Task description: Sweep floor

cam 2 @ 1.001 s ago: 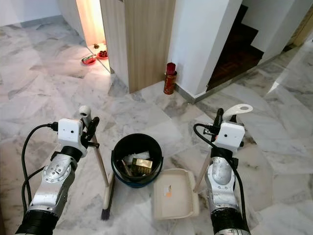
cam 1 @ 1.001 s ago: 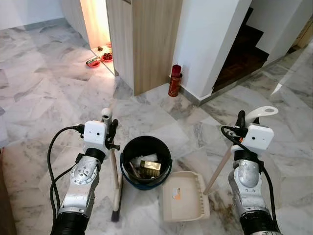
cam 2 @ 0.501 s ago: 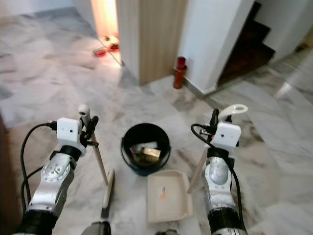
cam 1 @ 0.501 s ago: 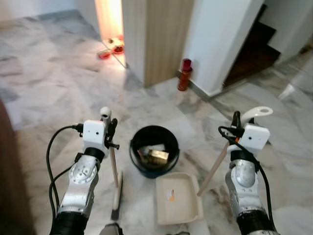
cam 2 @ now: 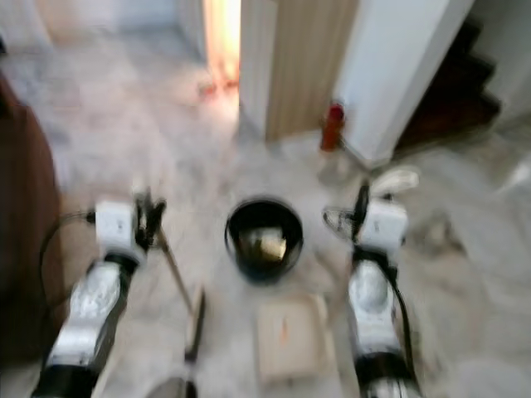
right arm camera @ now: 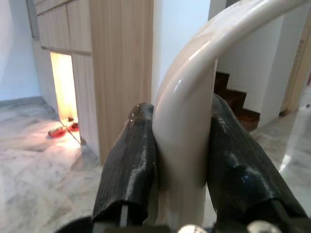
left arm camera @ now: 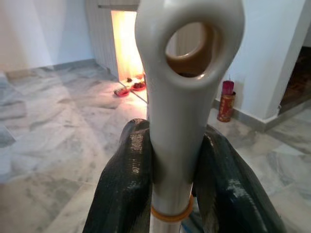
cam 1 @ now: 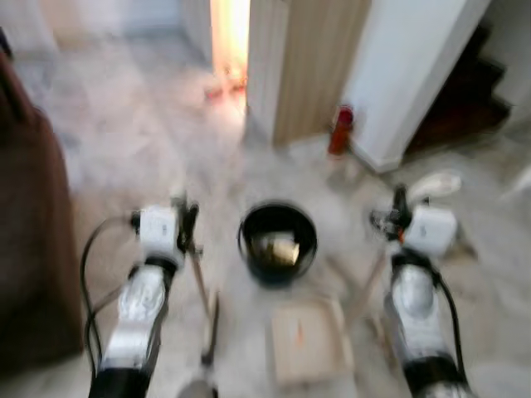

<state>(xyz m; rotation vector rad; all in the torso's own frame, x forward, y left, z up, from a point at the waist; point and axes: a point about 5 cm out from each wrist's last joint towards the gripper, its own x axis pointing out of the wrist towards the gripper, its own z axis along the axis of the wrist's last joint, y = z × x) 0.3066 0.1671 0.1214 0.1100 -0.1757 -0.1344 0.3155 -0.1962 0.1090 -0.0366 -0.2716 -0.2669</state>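
Both jaws stay clamped, left gripper [left arm camera: 170,184] on the broom [left arm camera: 182,97], right gripper [right arm camera: 187,165] on the dustpan handle [right arm camera: 194,111]; the view has pulled back from the bucket [cam 1: 277,242], so sweeping elsewhere likely follows.

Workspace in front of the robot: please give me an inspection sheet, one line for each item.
Surface: marble floor, blurred.
Job's things: broom held by its handle; beige dustpan flat on the floor, its handle held; black bucket between the arms, with rubbish inside.
Clutter: red can by the white wall.
Grippers: left gripper shut on broom; right gripper shut on dustpan handle.
Cables: black cable looping beside the left arm.
Surroundings: wooden cabinet, dark stairs, brown furniture.
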